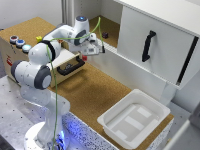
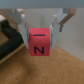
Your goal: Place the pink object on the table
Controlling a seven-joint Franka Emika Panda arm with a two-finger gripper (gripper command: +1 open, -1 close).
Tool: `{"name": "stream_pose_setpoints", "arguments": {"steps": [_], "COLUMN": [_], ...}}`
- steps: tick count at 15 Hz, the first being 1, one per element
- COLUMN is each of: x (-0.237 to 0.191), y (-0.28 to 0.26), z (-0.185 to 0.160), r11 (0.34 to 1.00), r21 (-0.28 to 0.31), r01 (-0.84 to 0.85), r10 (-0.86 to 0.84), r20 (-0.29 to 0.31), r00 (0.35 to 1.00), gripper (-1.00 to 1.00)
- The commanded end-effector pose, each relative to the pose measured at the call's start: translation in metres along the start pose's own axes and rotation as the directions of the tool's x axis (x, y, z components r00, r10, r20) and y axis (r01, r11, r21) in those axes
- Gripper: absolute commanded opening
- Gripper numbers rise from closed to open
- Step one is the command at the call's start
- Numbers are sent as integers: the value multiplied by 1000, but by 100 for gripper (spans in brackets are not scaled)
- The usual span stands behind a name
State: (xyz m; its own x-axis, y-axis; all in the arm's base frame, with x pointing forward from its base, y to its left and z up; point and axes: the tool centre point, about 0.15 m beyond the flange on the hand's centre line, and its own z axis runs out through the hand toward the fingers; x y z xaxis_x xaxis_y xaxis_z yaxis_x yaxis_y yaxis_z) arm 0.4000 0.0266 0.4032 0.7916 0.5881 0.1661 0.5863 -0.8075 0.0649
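Note:
The pink object (image 2: pixel 40 45) is a small reddish-pink block with a black "N" on its face. My gripper (image 2: pixel 39 36) is shut on it, one finger against each side. In the exterior view the gripper (image 1: pixel 88 54) hangs over the cork table (image 1: pixel 95 90), beside the cork-topped box, and the pink object (image 1: pixel 85 58) shows as a red speck at its tip. The block does not touch the table.
The cork-topped box with a black handle (image 1: pixel 71 66) stands right beside the gripper. A yellow cube (image 1: pixel 38 38) and a dark purple piece (image 1: pixel 105 35) lie farther back. A white tray (image 1: pixel 132 119) sits at the exterior view's lower right, and a white cabinet door (image 1: pixel 155 42) rises behind.

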Motion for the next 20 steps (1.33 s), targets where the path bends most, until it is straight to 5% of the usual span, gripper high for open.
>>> {"name": "stream_pose_setpoints", "arguments": {"steps": [1,15,20], "x": [-40,-101,-109], "y": [67,134,146], "z": [58,185,200], "r11": [981,895,856], "r21": [13,-165,-180], "r01": [-191,-415,-485], "r10": [192,427,498], "r20": [-10,47,29], "r00": [981,903,867], "gripper": [-100,-100,-100]}}
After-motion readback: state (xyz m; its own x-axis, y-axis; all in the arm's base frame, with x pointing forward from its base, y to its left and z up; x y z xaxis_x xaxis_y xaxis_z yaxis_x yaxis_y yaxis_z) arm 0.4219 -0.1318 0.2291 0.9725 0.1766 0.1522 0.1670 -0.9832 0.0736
